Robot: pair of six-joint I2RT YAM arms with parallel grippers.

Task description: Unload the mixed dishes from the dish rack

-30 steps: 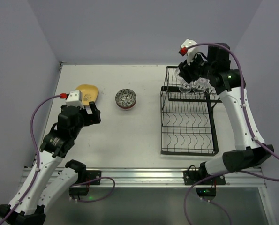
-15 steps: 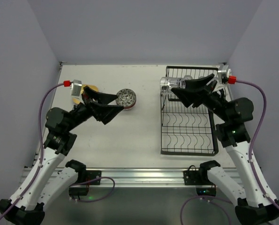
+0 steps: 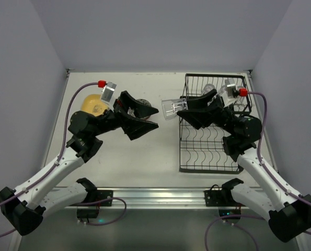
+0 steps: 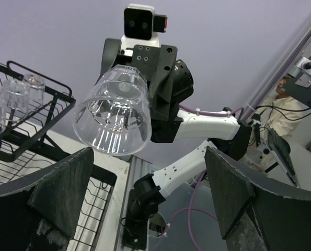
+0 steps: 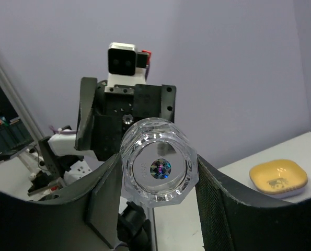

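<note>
Since swinging left off the dish rack (image 3: 210, 152), grips a clear glass (image 3: 172, 108) sideways in right claw (image 3: 182, 113), above the worktop (image 3: 145, 157); meets it with left claw (image 3: 154, 118) released, spread wide. Likely a handover.

The left arm (image 3: 50, 172) rises from its base, bends at the elbow and stretches rightward. The left hand (image 3: 154, 118) has its fingers spread wide apart and grips nothing. The right arm (image 3: 265, 172) mirrors it, folded at the elbow and reaching leftward. The right hand (image 3: 182, 111) has both fingers pressed on a clear glass (image 3: 171, 108). The two hands face each other, close but apart.
</note>
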